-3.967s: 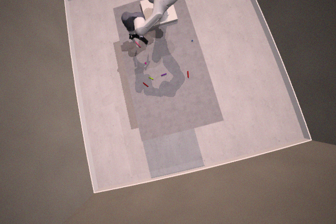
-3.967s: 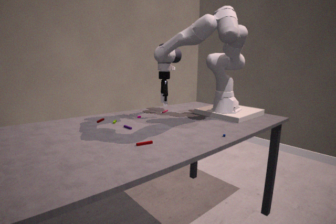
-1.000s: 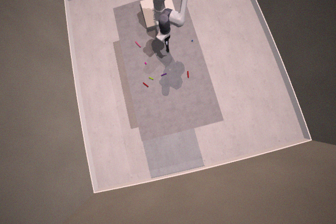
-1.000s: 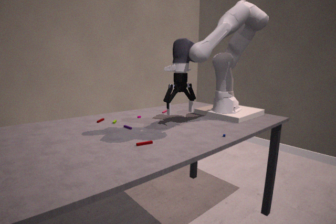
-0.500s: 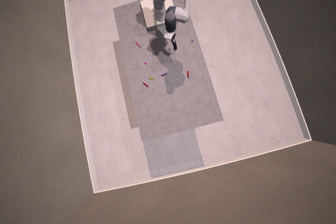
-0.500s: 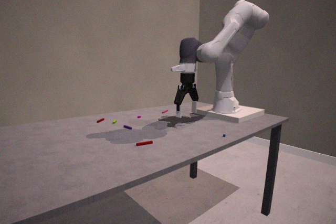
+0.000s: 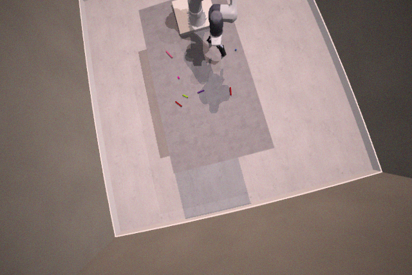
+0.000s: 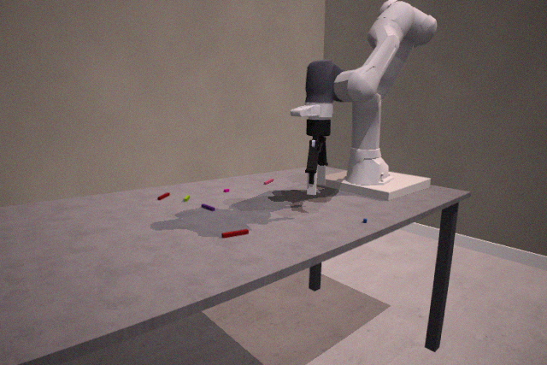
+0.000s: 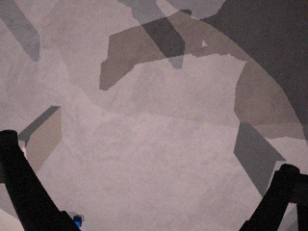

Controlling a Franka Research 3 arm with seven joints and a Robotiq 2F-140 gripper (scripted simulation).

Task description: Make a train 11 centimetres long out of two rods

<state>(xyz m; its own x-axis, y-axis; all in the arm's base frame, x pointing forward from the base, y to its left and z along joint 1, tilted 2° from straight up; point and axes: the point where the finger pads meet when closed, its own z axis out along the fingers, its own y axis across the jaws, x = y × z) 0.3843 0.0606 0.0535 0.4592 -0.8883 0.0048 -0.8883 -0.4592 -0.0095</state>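
Observation:
My gripper (image 7: 221,51) is open and empty, hanging just above the table near the robot base; it also shows in the side view (image 8: 315,184) and the wrist view (image 9: 148,154). A blue rod (image 7: 235,49) lies a little to its right and shows in the side view (image 8: 364,220) and the wrist view (image 9: 77,221). A pink rod (image 7: 168,54) lies to its left. A magenta rod (image 7: 178,77), a lime rod (image 7: 185,96), a purple rod (image 7: 200,91) and two red rods (image 7: 178,104) (image 7: 230,91) lie apart further out. No rods touch.
The robot base plate (image 7: 191,15) stands at the back of the table, close behind the gripper. The table's right edge (image 8: 397,220) is near the blue rod. Under the fingers the wrist view shows only bare table, shadows and the blue rod.

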